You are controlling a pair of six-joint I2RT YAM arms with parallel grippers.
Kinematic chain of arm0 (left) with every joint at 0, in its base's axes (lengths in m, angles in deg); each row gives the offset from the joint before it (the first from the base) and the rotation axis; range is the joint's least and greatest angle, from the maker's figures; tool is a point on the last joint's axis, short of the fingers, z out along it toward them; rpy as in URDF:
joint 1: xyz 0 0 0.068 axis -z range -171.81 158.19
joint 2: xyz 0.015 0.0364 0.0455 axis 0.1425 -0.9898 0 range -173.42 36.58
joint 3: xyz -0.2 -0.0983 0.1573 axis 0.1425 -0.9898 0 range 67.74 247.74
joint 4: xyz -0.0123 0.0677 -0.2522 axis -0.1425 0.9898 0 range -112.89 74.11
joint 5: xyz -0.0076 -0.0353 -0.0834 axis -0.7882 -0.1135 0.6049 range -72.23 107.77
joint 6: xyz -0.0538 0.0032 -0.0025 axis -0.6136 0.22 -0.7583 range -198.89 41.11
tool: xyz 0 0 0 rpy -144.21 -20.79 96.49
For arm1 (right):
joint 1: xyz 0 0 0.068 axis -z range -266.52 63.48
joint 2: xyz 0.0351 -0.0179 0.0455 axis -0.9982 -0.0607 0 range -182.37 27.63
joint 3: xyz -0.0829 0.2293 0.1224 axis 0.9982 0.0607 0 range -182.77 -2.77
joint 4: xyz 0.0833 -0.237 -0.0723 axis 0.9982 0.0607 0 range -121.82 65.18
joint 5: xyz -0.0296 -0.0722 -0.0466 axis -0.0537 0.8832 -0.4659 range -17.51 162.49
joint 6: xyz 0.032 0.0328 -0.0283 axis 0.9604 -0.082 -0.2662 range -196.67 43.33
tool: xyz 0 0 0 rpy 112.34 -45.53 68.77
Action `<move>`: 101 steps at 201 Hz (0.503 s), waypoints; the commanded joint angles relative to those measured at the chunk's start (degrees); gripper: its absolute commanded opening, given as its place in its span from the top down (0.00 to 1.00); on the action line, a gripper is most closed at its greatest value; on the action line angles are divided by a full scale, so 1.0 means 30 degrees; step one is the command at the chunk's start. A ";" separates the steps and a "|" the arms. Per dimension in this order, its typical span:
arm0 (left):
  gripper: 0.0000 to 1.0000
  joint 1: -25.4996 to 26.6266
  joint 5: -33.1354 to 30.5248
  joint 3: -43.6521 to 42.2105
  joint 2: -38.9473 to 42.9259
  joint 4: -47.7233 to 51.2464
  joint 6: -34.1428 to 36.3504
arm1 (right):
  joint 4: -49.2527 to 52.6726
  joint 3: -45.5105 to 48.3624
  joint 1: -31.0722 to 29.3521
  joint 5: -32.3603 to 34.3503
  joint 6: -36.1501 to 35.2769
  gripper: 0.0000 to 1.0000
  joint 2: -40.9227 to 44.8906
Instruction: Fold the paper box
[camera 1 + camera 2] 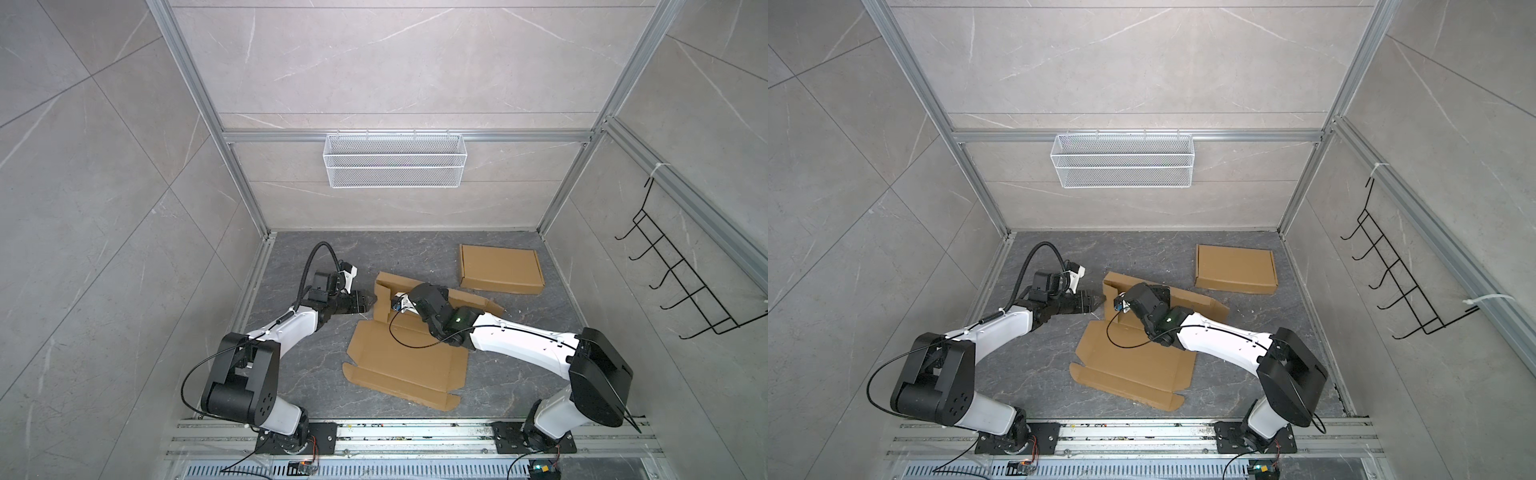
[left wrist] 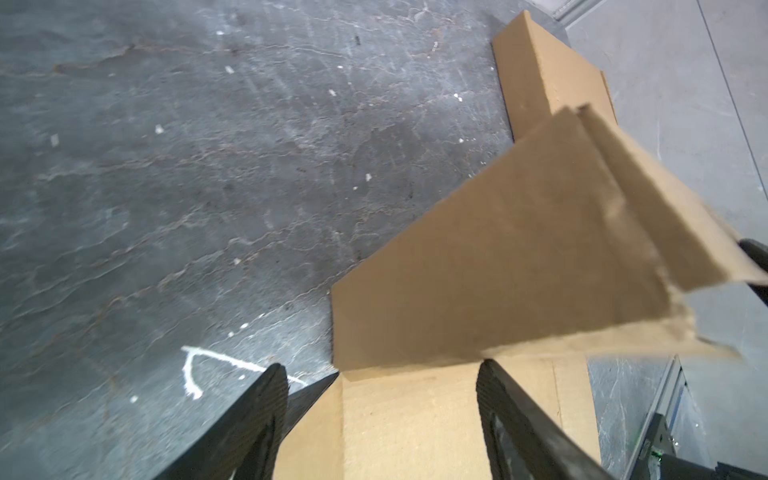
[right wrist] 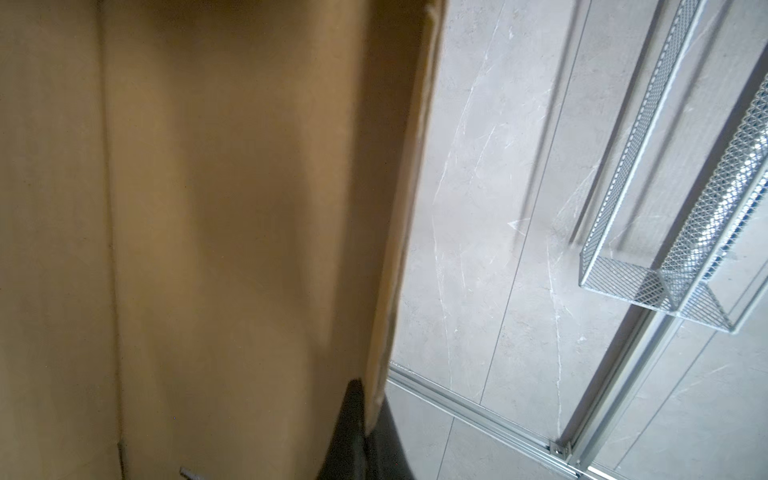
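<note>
Because the right gripper (image 3: pixel 365 428) pinches the side flap (image 1: pixel 381 305) tight, that flap stands up like a little wall. The left gripper (image 2: pixel 380 370) sits just outside the flap with its jaws wide apart and holds nothing; I think it is there to push the wall in. The paper box (image 1: pixel 399 361) lies mostly flat on the dark table (image 1: pixel 311 257), in the middle of both top views. Its long side runs from left to right, slanting a bit down toward the right. A finished box (image 1: pixel 500 269) sits at the upper right.
</note>
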 commanded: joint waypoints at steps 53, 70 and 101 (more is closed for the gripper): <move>0.27 0.0312 -0.1398 -0.0635 -0.0757 -0.4639 0.0922 | 0.1428 0.0511 -0.0461 -0.0832 -0.0344 1.00 -0.0316; 0.30 0.0394 -0.1809 -0.0866 -0.0979 -0.5672 0.1168 | 0.1425 0.0424 -0.0459 -0.0899 -0.0338 1.00 -0.0368; 0.38 0.0820 -0.3566 -0.1491 -0.1245 -0.7429 0.1218 | 0.1542 0.0228 -0.0457 -0.0972 -0.0429 1.00 -0.0486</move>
